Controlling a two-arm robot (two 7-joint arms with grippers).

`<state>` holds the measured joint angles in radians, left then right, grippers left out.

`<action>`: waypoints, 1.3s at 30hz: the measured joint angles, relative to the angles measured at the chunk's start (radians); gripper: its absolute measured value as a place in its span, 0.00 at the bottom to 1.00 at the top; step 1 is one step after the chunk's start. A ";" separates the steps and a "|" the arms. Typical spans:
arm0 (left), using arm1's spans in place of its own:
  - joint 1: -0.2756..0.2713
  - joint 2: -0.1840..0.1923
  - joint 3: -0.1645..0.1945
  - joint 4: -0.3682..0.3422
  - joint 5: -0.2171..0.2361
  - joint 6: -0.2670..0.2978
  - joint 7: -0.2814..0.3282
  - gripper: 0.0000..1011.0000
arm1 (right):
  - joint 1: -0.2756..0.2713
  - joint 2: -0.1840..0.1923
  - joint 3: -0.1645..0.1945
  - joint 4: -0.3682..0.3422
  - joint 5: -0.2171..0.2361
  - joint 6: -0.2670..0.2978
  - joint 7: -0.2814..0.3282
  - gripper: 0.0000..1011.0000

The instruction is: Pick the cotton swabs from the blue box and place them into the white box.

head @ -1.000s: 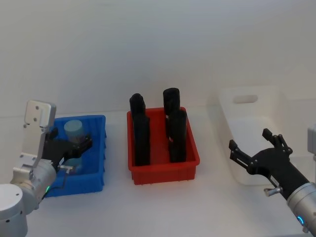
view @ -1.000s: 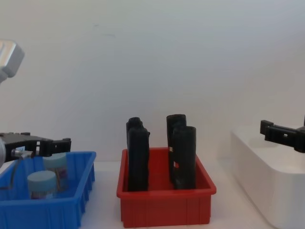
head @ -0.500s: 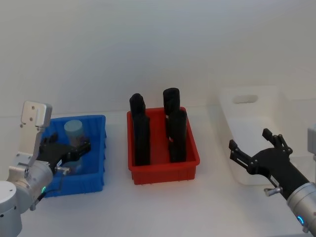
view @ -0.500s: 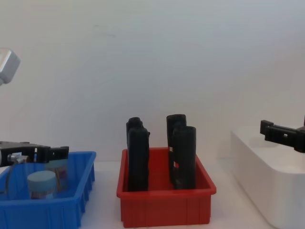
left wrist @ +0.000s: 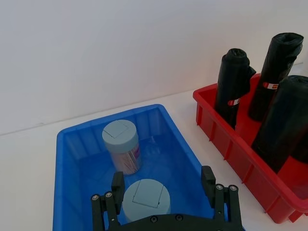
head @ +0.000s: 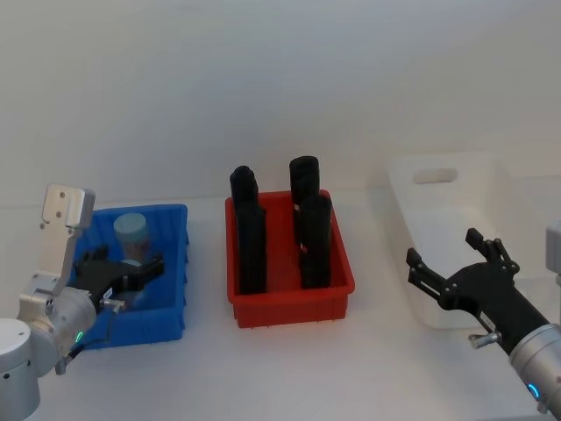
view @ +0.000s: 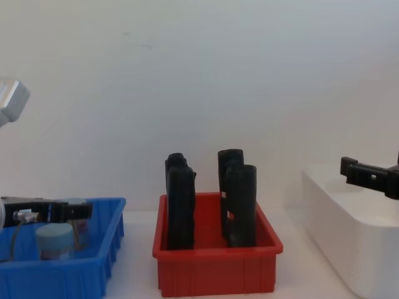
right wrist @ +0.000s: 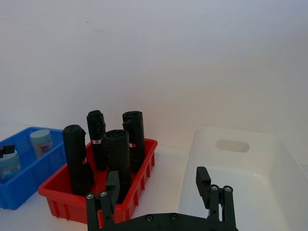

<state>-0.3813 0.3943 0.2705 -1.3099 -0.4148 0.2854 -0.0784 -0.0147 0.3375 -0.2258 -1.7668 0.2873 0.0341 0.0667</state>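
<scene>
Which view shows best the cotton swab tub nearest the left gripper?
Left wrist view: the tub, lid up, shows between the open left gripper's fingers, in the blue box. Chest view shows its side; right wrist view shows it far off; in head view the gripper mostly covers it.

Bright even light, faint soft shadows, white box (head: 478,175) washed pale

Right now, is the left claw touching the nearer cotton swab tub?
Cannot tell. In the left wrist view the open left claw straddles the nearer cotton swab tub; one finger's edge meets the lid's outline, with no clear gap or contact.
</scene>
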 joint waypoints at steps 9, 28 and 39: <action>-0.015 -0.004 -0.002 0.041 0.023 0.005 -0.012 0.99 | 0.000 0.000 0.000 0.000 0.000 0.000 0.000 0.99; -0.038 -0.011 -0.005 0.101 0.064 0.012 -0.034 0.99 | 0.000 0.000 0.000 0.000 0.000 0.000 0.000 0.99; -0.053 -0.017 -0.008 0.136 0.061 0.010 -0.054 0.92 | 0.000 0.000 0.000 0.000 0.000 0.000 0.000 0.99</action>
<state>-0.4343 0.3774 0.2621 -1.1734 -0.3533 0.2950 -0.1323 -0.0146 0.3375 -0.2258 -1.7668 0.2873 0.0340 0.0668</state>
